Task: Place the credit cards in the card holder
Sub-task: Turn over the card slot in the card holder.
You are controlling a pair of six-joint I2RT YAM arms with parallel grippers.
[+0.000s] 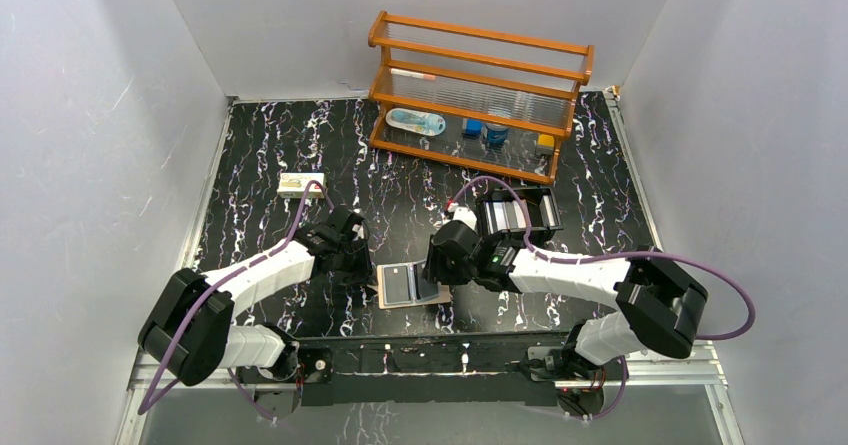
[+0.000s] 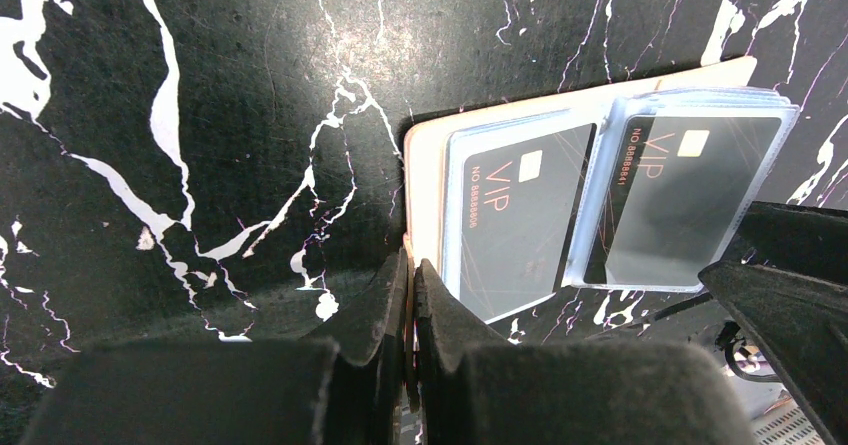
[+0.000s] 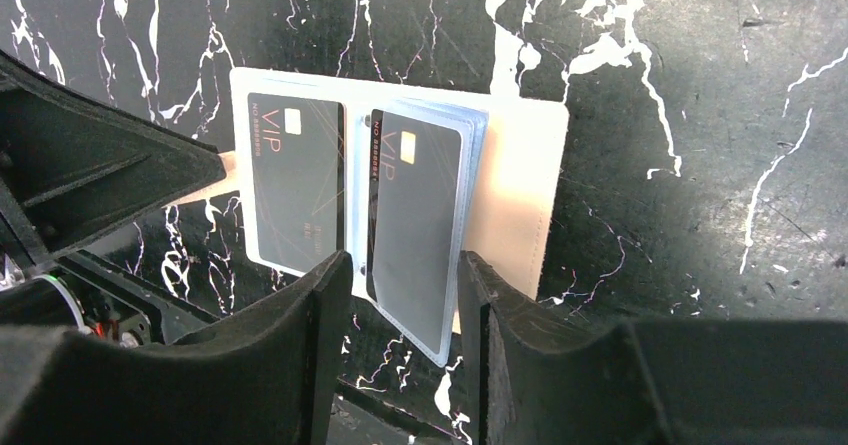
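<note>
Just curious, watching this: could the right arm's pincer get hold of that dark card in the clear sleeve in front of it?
Probably yes. The right pincer stands open with its fingers either side of the sleeved dark card, and nothing lies between. The left pincer, shut at the holder's other edge, is clear of it.

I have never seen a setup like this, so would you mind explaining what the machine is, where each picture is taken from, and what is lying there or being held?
These are two robot arms bolted at the near edge of a black marbled table. The wide picture comes from a fixed camera above and behind them; the other two come from a camera on each wrist.

Between the arms lies an open tan card holder with clear sleeves. Two dark VIP cards sit in its sleeves. The left gripper is shut at the holder's edge, seemingly pinning it. The right gripper is open, its fingers either side of the loose sleeve page.

Farther back stand a wooden rack with small items and a small box.
</note>
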